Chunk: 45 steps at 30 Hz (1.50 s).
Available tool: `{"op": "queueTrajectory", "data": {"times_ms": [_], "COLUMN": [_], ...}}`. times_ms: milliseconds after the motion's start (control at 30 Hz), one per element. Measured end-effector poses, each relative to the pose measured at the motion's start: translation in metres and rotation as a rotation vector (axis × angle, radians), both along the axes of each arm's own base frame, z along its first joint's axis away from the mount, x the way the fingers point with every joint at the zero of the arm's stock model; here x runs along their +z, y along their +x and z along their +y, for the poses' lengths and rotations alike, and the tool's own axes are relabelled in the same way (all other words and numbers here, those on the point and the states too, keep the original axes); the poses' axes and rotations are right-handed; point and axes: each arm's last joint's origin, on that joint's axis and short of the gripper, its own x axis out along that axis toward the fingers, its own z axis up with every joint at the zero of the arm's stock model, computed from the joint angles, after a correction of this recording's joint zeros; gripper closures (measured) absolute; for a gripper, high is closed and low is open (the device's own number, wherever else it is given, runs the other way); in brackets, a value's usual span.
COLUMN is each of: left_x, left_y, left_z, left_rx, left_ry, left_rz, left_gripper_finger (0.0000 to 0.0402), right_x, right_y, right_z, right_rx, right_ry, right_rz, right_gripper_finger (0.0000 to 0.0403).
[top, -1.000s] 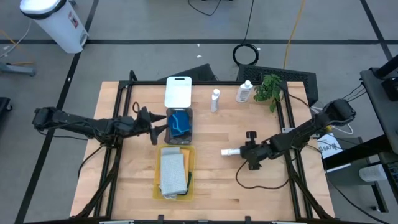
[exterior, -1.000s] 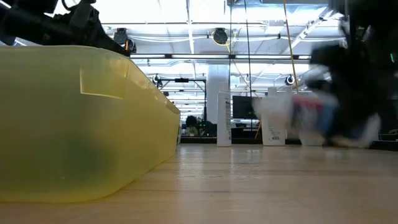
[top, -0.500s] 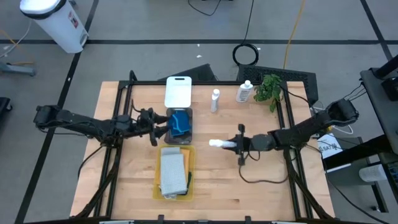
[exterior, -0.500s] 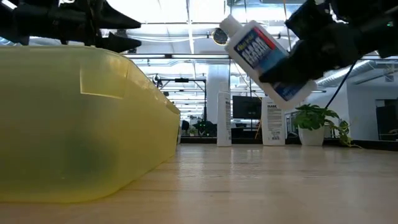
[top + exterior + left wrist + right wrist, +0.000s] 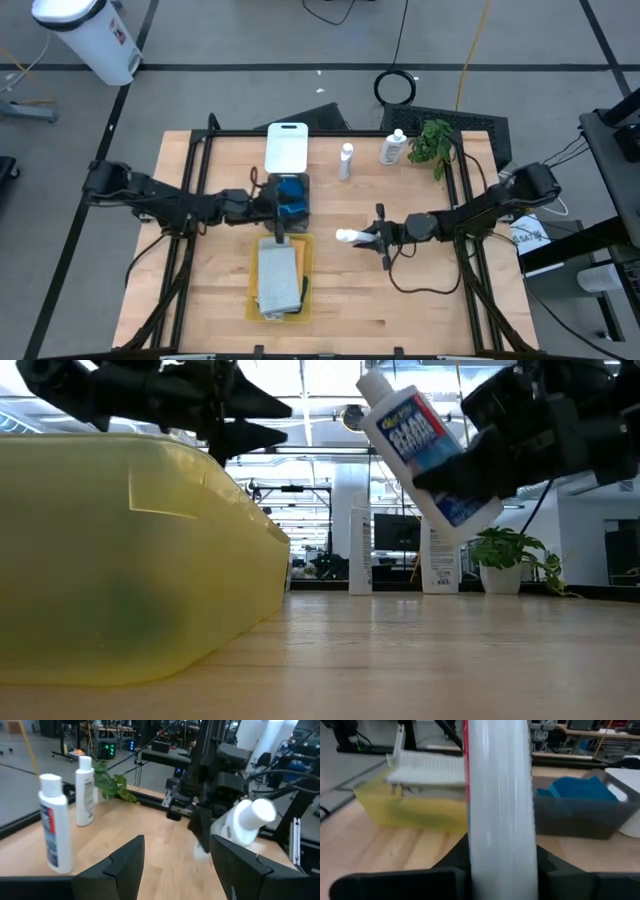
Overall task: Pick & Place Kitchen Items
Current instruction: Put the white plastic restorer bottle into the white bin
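A glossy white plastic bottle point(image 5: 430, 455), a translucent yellow plastic tray point(image 5: 130, 560), and a smooth pale wooden table point(image 5: 420, 290).

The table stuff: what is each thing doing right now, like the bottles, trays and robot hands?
Right hand: shut on white plastic bottle, lifted, tilted.
Left hand: open, empty, by the grey tray.
Two other white bottles: upright, on the table.
Yellow plastic tray: holds folded cloths.
Grey tray: holds blue sponges.

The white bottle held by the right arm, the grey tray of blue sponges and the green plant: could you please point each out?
white bottle point(image 5: 428, 455), low view, on its blue and red label.
grey tray point(image 5: 580, 822), right wrist view, on its near side wall.
green plant point(image 5: 433, 140), high view, on its leaves.
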Motion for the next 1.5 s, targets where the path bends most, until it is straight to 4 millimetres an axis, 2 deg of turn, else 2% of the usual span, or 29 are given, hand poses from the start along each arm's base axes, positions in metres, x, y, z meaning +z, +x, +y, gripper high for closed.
{"op": "queueTrajectory", "data": {"times_ms": [300, 533, 700, 800, 933, 1000, 1067, 1200, 1333, 1500], "left_x": [-0.011, -0.023, -0.025, -0.024, -0.009, -0.002, 0.000, -0.002, -0.002, -0.001], "left_y": [0.020, 0.023, 0.023, 0.023, 0.024, 0.024, 0.024, 0.024, 0.023, 0.023], "left_z": [-0.004, -0.004, -0.004, -0.002, 0.003, 0.009, 0.014, 0.021, 0.028, 0.034], "left_rx": [-0.082, -0.085, -0.080, -0.053, 0.067, 0.132, 0.165, 0.186, 0.264, 0.281], "left_ry": [0.039, 0.063, 0.069, 0.088, 0.245, 0.339, 0.359, 0.343, 0.336, 0.258], "left_rz": [0.064, 0.137, 0.152, 0.144, 0.022, -0.017, -0.028, -0.009, 0.006, -0.029], "left_gripper_finger": [0.0172, 0.0172, 0.0172, 0.0172, 0.0172, 0.0172, 0.0172, 0.0172, 0.0172, 0.0172], "right_x": [-0.010, -0.013, -0.015, -0.013, 0.001, 0.011, 0.015, 0.015, 0.012, 0.014], "right_y": [0.002, 0.002, 0.001, 0.002, 0.014, 0.022, 0.026, 0.026, 0.023, 0.021], "right_z": [-0.001, -0.001, -0.002, -0.006, -0.029, -0.047, -0.064, -0.089, -0.099, -0.101], "right_rx": [-0.005, -0.002, -0.006, -0.076, -0.267, -0.338, -0.358, -0.344, -0.309, -0.075], "right_ry": [-0.022, -0.038, -0.043, -0.062, -0.178, -0.144, -0.095, 0.006, 0.070, 0.146], "right_rz": [0.011, 0.049, 0.069, 0.046, -0.035, -0.073, -0.088, -0.087, -0.077, -0.077], "right_gripper_finger": [0.0325, 0.0323, 0.0324, 0.0323, 0.0323, 0.0324, 0.0324, 0.0321, 0.0320, 0.0320]}}
